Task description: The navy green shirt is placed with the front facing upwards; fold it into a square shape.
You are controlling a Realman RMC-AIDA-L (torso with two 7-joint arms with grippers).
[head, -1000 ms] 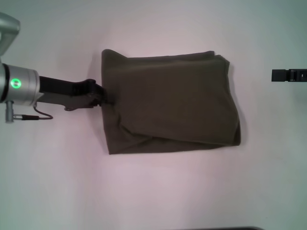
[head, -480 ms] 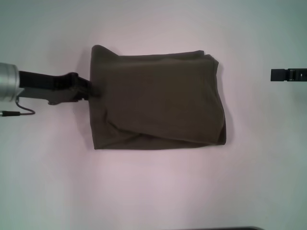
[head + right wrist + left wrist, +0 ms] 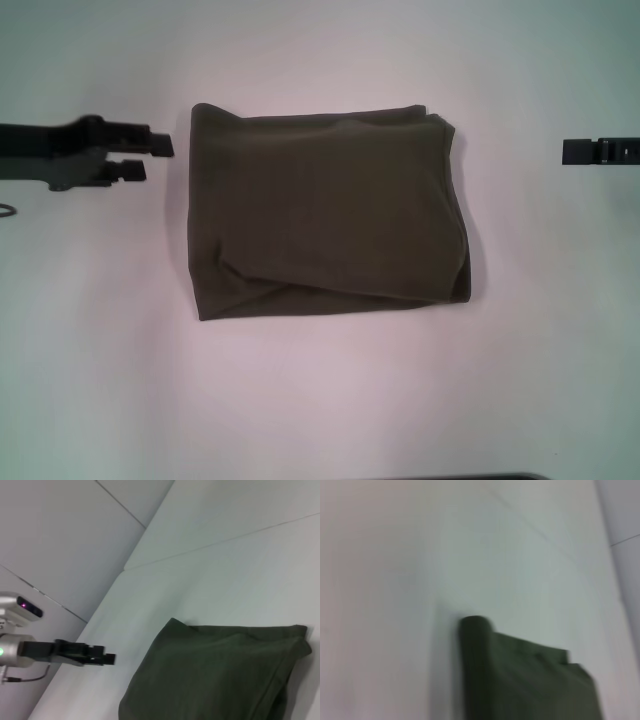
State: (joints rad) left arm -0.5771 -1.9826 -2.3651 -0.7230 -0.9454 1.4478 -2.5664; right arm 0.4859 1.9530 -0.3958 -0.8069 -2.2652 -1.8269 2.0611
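Reading the head view first: the navy green shirt [image 3: 328,210] lies folded into a compact, roughly square bundle mid-table, plain green side up, no lettering or collar showing. I judge the folding essentially done; what's left is cosmetic. The near edge isn't clean, with a diagonal lap running across the lower part and the near-right corner bulging out a bit. The far edge is straight, with stacked layers showing at the far-right corner.

Left gripper [image 3: 160,158] sits just off the shirt's far-left corner, not touching, fingers parted with a visible gap, holding nothing. Right gripper [image 3: 572,151] is at the right frame edge, well apart from the shirt; I cannot tell its finger state. White table [image 3: 330,400] is bare all round the bundle, so there's room to retract either way.

Left wrist view: only the shirt's rounded folded corner [image 3: 475,630] and its layered edge against the table; own fingers not shown.

Right wrist view: the shirt fills the lower part, its top face smooth and its fold edges lying flat. The left gripper [image 3: 107,657] is seen across the table, clear of the fabric, empty. Wall panels stand behind the table edge, away from both arms.
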